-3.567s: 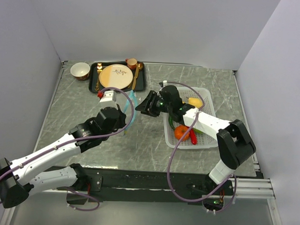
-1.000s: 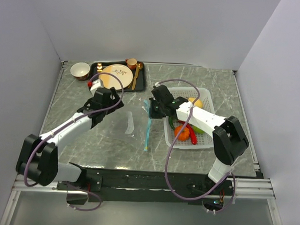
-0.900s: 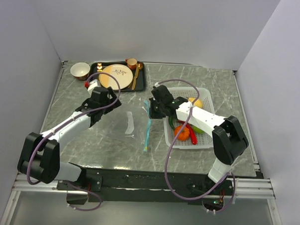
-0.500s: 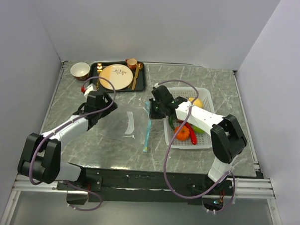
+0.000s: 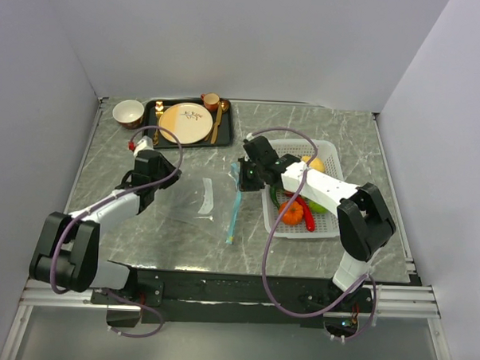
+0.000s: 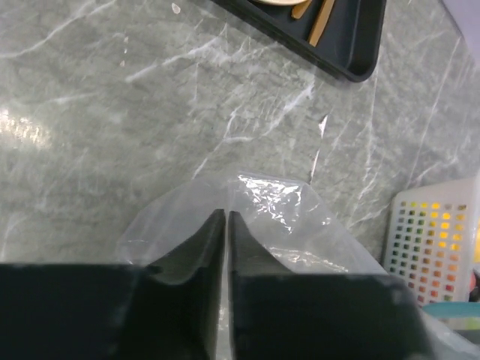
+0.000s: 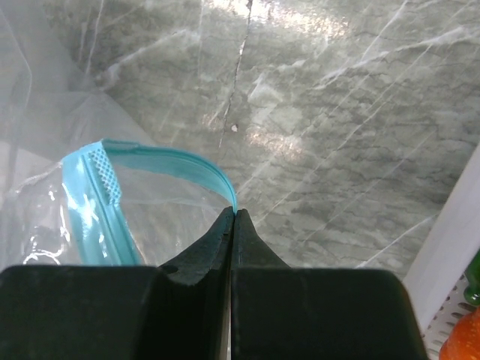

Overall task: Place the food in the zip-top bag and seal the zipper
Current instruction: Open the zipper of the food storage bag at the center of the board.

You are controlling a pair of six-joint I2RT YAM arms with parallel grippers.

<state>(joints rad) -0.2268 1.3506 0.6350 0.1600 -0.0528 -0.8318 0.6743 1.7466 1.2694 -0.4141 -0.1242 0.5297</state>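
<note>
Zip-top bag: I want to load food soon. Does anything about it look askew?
The zipper looks skewed: one teal lip arches up, pinched by the right gripper; the other lies flat. The left gripper bunches the zip-top bag.

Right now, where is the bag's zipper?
Top view: the zipper runs near-to-far at the middle of the table, just left of the white basket, its far end pinched in the right tool.

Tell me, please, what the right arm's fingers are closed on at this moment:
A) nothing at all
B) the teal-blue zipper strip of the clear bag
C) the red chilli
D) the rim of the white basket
B: in the right wrist view the right arm's fingers meet on the teal-blue zipper at the mouth of the zip-top bag, with the strip pinched at their tips.
</note>
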